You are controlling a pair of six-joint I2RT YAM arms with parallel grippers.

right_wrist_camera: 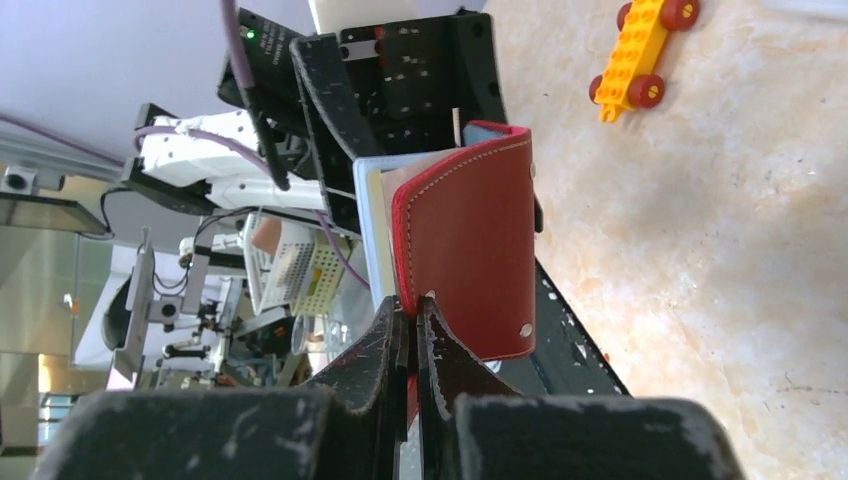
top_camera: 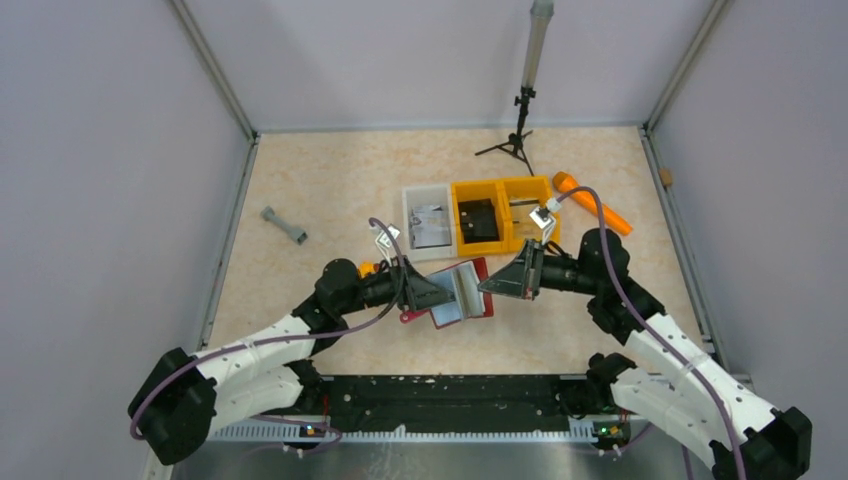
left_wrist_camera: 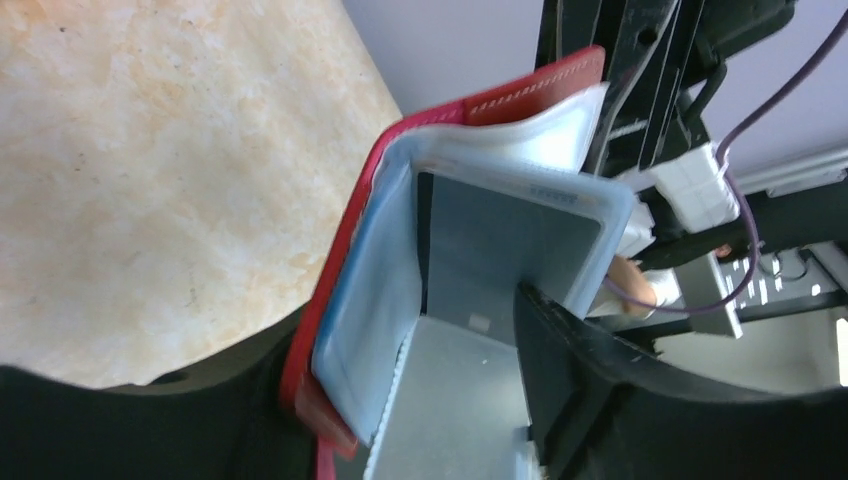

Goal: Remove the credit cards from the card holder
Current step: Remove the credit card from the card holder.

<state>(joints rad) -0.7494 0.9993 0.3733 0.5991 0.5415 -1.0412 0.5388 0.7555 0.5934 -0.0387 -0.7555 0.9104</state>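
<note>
Above the middle of the beige marbled worktop (top_camera: 330,180): small dark red folding card holder (top_camera: 462,292), held up and open.
Left fingers (left_wrist_camera: 570,370): open around its inner flap.
Right fingers (right_wrist_camera: 440,345): pinched tight on its red edge.
Cards: one flat grey card (left_wrist_camera: 500,250) sits in a see-through pocket.
Left to do: pulling cards out, I think.

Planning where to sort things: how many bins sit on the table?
3, side by side in a row: the pale bin on the left, the middle orange bin, the right orange bin.
</note>
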